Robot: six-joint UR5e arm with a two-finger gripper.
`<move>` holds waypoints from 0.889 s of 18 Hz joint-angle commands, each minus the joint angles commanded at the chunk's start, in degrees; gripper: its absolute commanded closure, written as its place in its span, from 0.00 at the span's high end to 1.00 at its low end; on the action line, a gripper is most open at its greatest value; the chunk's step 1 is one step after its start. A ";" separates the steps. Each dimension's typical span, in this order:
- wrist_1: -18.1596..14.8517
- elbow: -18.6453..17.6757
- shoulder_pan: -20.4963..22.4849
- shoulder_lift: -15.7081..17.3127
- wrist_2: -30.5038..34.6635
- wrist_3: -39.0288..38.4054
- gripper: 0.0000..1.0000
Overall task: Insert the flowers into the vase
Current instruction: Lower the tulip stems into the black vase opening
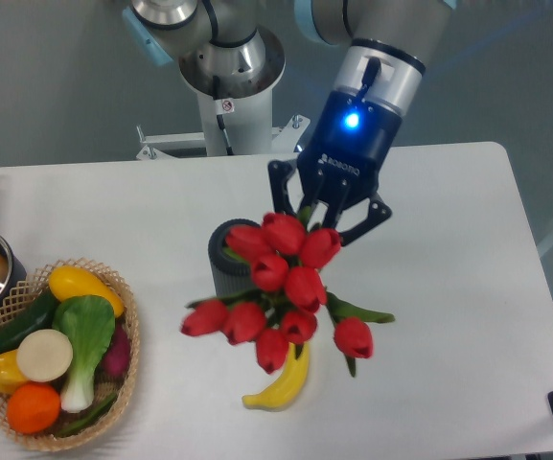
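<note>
A: The flowers (pixel 281 287) are seen in the fixed camera view held up off the table (pixel 449 249), the buds spread toward the near side and overlapping the vase (pixel 226 268) in the picture.

B: How is the gripper (pixel 326 206) closed?

A: Its fingers are drawn in around the green stems, so the bunch is held at the stem end; the exact contact is hidden by the buds.

B: Where is the vase placed relative to it?

A: The vase stands upright to the left of the gripper and slightly nearer, with its mouth partly covered by the buds. Its long axis is vertical.

B: And the axis of the bunch?

A: It is judged to run from the gripper down toward the near left, buds leading. The stems would therefore need to be turned downward before the mouth can be entered.

B: Anything nearby?

A: A banana (pixel 281 379) lies under the buds, and a basket (pixel 127 359) is set at the near left.
</note>
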 joint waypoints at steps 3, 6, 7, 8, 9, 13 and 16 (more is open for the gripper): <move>1.93 -7.20 2.97 2.03 -15.25 0.70 0.05; 2.03 -14.41 7.29 6.42 -23.74 5.09 0.05; 2.11 -16.35 8.25 7.82 -24.97 5.36 0.05; 2.12 -17.93 8.87 8.96 -25.85 5.45 0.05; 2.12 -19.08 9.57 9.59 -25.94 6.49 0.05; 2.03 -19.97 9.67 9.06 -25.95 10.90 0.05; 2.03 -21.64 9.32 8.36 -26.03 14.49 0.05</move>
